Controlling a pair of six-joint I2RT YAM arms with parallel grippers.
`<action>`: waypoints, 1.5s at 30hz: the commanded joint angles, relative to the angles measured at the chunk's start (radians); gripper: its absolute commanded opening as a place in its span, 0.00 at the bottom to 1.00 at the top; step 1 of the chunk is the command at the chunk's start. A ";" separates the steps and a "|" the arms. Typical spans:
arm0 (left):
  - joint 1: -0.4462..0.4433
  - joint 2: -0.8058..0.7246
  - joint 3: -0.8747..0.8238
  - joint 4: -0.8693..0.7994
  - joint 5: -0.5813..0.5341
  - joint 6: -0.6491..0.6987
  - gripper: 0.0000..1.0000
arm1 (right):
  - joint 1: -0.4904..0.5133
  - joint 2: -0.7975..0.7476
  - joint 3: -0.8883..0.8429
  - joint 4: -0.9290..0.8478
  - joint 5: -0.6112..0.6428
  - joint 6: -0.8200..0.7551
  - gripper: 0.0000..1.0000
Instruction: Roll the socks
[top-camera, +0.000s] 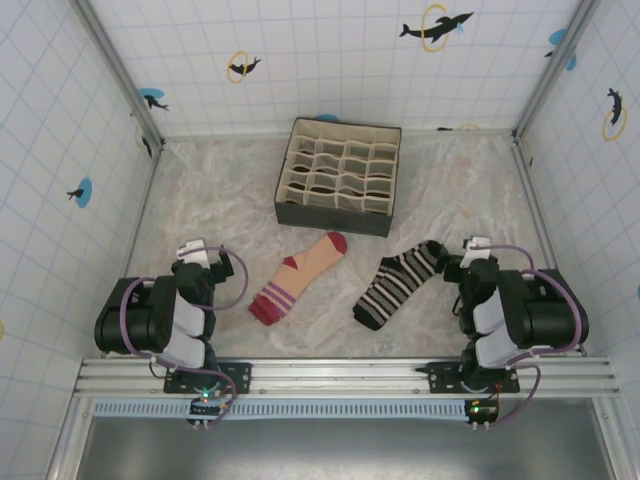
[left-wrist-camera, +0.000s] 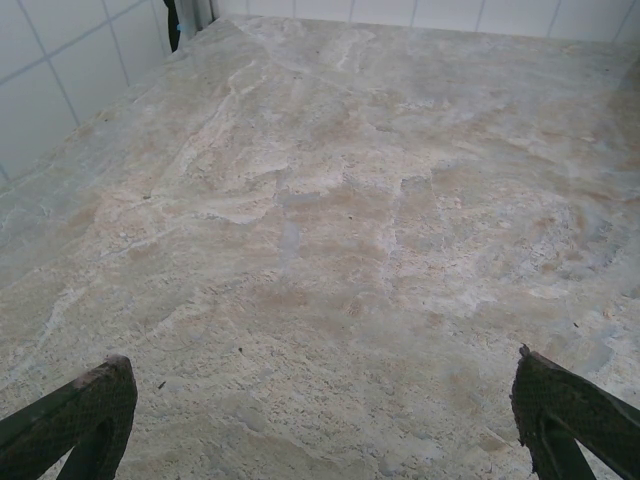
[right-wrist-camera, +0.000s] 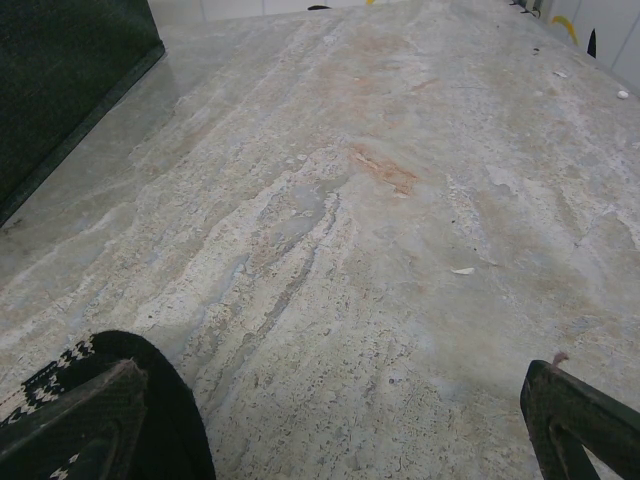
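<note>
— Peach sock (top-camera: 300, 277), location?
— Flat on table (top-camera: 210, 190), centre frame, left of black-and-white striped sock (top-camera: 398, 285), not touching it; both below divider box (top-camera: 340, 176).
— Status, left jaws and right jaws?
— Both wide apart, holding nothing. Left at lower left over bare table, right just beside striped sock's toe.

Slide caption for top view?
Peach sock and striped sock lie flat between left tool and right tool; divider box behind.
</note>
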 joint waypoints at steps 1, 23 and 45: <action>0.009 0.007 -0.006 0.034 0.013 -0.016 0.98 | -0.005 -0.004 -0.008 0.024 0.003 0.000 0.99; -0.180 -0.228 0.676 -1.345 0.181 -0.509 0.87 | 0.335 -0.472 0.323 -0.960 0.302 0.159 0.99; -0.838 -0.258 0.577 -1.228 0.307 -1.387 0.76 | 0.679 -0.533 0.414 -1.335 0.485 0.401 1.00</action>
